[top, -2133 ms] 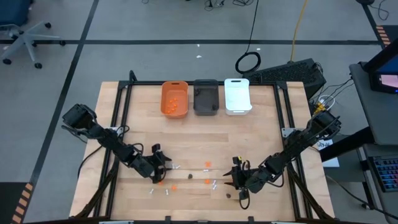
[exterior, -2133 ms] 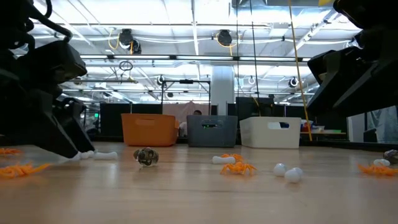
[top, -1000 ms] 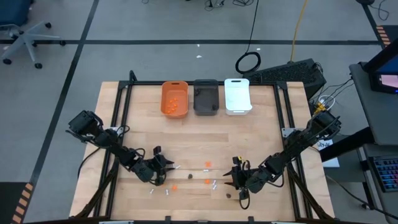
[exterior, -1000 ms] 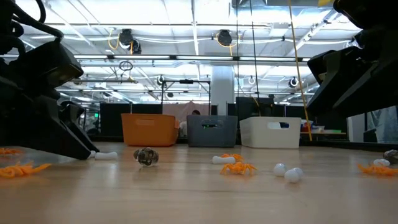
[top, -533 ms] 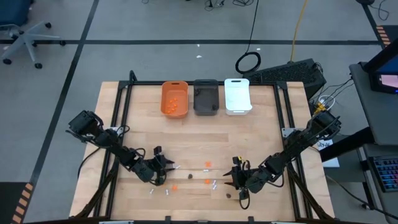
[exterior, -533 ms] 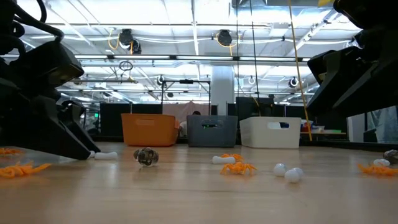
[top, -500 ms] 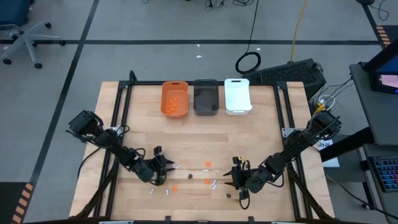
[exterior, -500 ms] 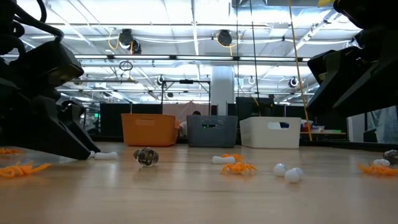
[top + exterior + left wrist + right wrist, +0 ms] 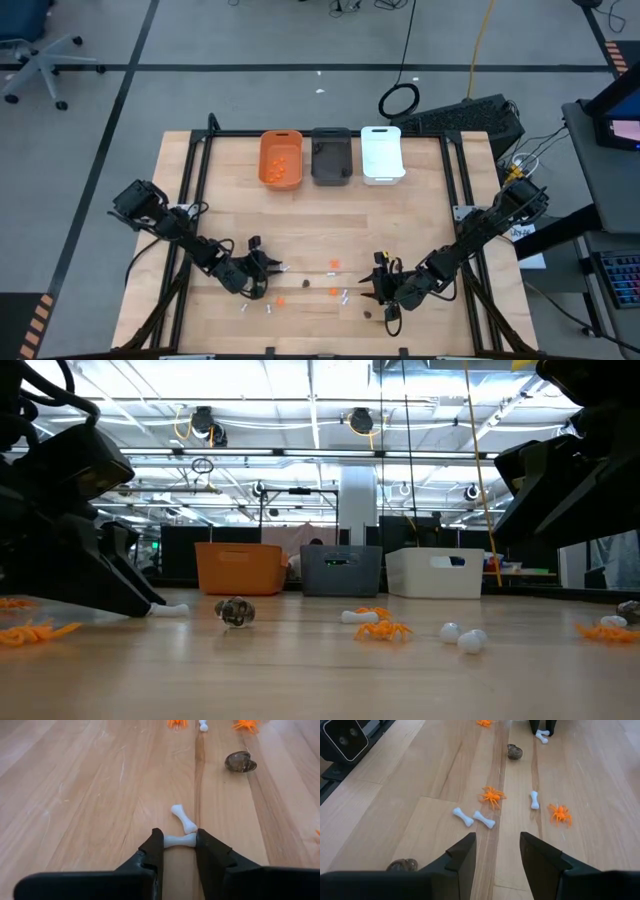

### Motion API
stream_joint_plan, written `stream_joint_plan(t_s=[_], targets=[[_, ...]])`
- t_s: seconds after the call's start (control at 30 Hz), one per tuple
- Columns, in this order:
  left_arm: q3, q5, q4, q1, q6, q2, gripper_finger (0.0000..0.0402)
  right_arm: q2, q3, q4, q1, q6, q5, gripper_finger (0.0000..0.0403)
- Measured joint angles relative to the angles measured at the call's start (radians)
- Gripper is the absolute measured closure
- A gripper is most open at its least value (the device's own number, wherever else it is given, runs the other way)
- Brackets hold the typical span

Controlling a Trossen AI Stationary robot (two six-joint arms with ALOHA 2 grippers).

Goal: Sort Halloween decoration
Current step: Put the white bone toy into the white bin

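Left gripper (image 9: 179,841) low on the desk (image 9: 80,795), near-left part of the top in the high view (image 9: 262,271). Its fingers (image 9: 154,845) are clamped on a small white bone (image 9: 177,840), one finger at each end; piece lies flat on the wood. A second white bone (image 9: 184,819) lies touching the far end of the held one, angled away from it. Farther out along the same board seam: a dark brown lump (image 9: 240,762), then two orange spiders (image 9: 176,723) and another white piece at the frame edge.

Right gripper (image 9: 496,851) sits near the front of the desk right of centre (image 9: 385,292), fingers (image 9: 462,855) apart, nothing between them. Ahead of it, loose on the wood: a pair of white bones (image 9: 473,817) end to end, an orange spider (image 9: 492,796) just beyond them, a single white bone (image 9: 534,799), another orange spider (image 9: 560,813), and a brown lump (image 9: 515,752) farther off. A second brown lump (image 9: 403,865) lies beside the right gripper's finger.

Back edge of desk, side by side: orange bin (image 9: 281,158) with orange pieces inside, dark grey bin (image 9: 331,155), white bin (image 9: 381,153). Contents of grey and white bins cannot be told.
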Motion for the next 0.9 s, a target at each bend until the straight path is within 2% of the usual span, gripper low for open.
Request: stream_joint_plan(t_s=[0.27,0.43,0.73,0.9], targets=[[-0.001,-0.003,0.020,0.000,-0.006,-0.006,0.0322,0.000,0.000,0.008,0.000,-0.005,0.000,0.0266],[-0.001,-0.006,0.029,0.000,-0.006,-0.017,0.0321,0.000,0.000,0.104,-0.001,-0.080,0.000,0.0266],[-0.001,-0.035,0.076,0.000,0.038,-0.129,0.0321,0.000,0.000,0.300,-0.012,-0.327,0.004,0.0266],[-0.001,-0.043,0.242,0.007,0.134,-0.176,0.0320,0.000,0.000,0.384,-0.055,-0.640,0.005,0.0266]])
